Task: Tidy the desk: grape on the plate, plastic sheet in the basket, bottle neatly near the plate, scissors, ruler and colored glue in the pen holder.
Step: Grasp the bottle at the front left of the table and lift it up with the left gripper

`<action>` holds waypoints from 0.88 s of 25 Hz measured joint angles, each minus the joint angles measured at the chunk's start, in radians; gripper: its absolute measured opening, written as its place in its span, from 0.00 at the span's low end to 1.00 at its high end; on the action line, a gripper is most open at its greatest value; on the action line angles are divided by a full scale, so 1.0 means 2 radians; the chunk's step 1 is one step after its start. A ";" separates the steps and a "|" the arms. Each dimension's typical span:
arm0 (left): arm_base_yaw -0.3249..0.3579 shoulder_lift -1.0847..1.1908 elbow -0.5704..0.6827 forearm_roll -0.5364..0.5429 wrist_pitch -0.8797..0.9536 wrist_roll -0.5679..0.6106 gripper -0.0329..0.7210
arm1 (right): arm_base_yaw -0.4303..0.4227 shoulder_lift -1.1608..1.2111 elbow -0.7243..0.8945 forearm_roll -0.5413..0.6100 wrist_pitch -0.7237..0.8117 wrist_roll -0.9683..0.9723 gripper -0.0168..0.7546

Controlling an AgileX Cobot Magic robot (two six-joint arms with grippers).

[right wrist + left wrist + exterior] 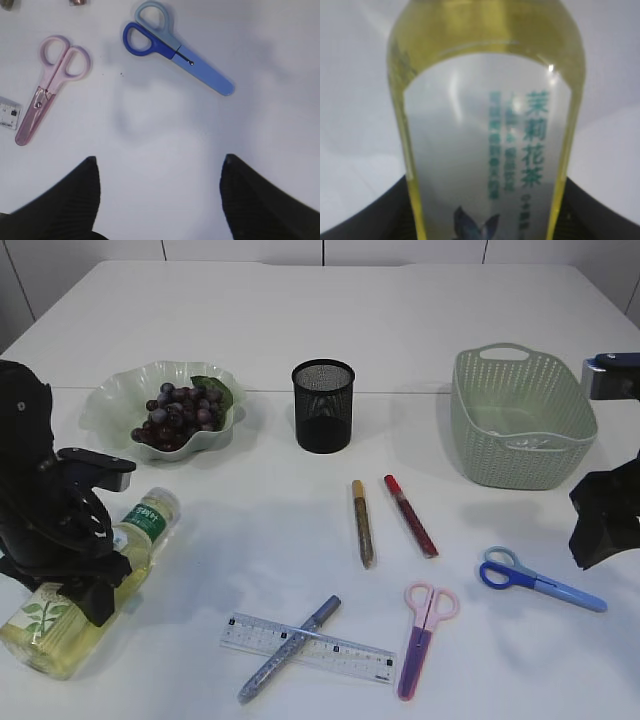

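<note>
The bottle of yellow tea lies on its side at the left, cap toward the plate that holds the grape. My left gripper sits over its middle. In the left wrist view the bottle fills the gap and both black fingers press its sides. Pink scissors, blue scissors, the ruler and colored glue sticks lie loose. My right gripper hovers open over bare table near the blue scissors. I cannot make out the plastic sheet.
A black mesh pen holder stands at centre back and a green basket at back right. A red glue stick lies beside the gold one. A grey-blue one crosses the ruler. Pink scissors lie left of the right gripper.
</note>
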 joint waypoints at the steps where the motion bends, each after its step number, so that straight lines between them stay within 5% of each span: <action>1: 0.000 0.000 0.000 0.001 -0.004 0.001 0.62 | 0.000 0.000 0.000 0.000 0.000 0.000 0.77; 13: 0.000 -0.009 0.011 -0.003 -0.027 0.002 0.62 | 0.000 0.000 0.000 0.000 -0.001 0.000 0.77; 22: 0.000 -0.151 0.143 -0.013 -0.150 0.003 0.62 | 0.000 0.000 0.000 0.000 -0.001 0.000 0.77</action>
